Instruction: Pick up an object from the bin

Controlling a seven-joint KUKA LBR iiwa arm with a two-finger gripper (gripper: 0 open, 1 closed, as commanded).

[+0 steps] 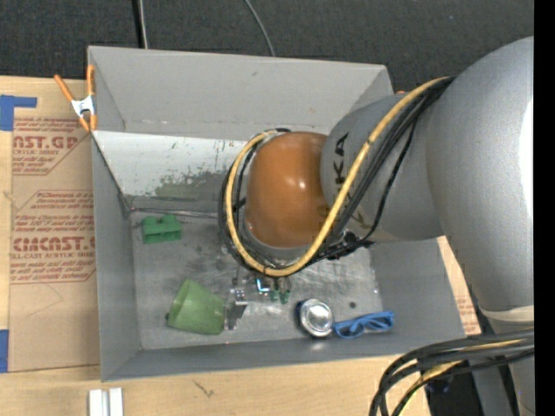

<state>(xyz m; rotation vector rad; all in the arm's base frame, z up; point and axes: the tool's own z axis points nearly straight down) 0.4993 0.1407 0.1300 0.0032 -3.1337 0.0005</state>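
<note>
My gripper [258, 289] hangs low over the bin floor near the front middle, mostly hidden under the arm's orange cover. A light green plastic cup [198, 309] lies on its side just left of it, its mouth end close to the gripper's lower parts. To the right of the gripper, a shiny silver round can [316, 317] rests near the front wall. A blue pair of plastic glasses [364, 324] lies beside the can. I see nothing held.
A small dark green block [161, 229] sits at the left of the bin floor, near the sloping left wall. The big grey arm covers the bin's right side and back right corner.
</note>
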